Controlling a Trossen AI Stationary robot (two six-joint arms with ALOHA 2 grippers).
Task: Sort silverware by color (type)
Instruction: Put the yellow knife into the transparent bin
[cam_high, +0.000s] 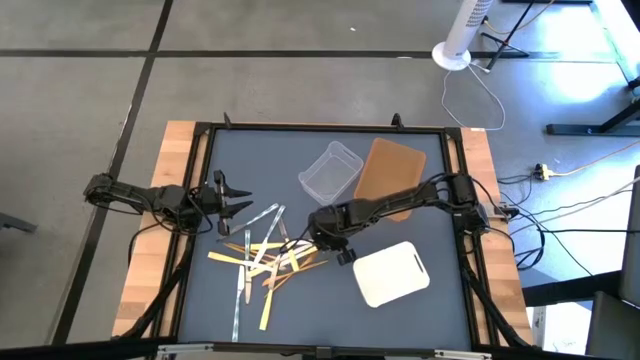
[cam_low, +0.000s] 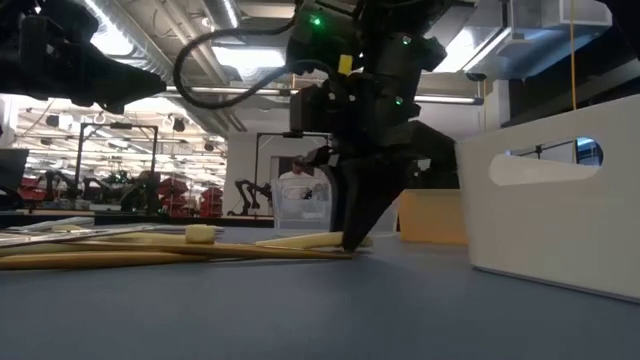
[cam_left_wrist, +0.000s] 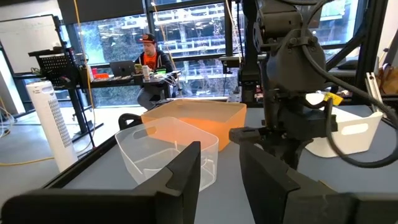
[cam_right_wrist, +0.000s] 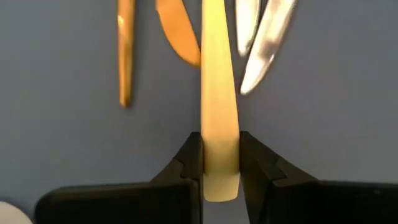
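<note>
Silverware (cam_high: 262, 262) lies in a loose heap on the grey table (cam_high: 200, 300), toward the left side as seen from overhead, pale yellow, silver and orange-brown pieces crossing one another. Only the right wrist view shows the grip itself: the right gripper (cam_right_wrist: 220, 163) is clamped on the end of a pale yellow utensil (cam_right_wrist: 219, 118), with orange-brown (cam_right_wrist: 125, 50) and shiny silver (cam_right_wrist: 264, 53) pieces lying beside it. From the low view its fingers reach down to the table at the heap's edge. The left gripper (cam_high: 238, 197) waits beside the heap, fingers parted and holding nothing. No readable writing shows on anything.
</note>
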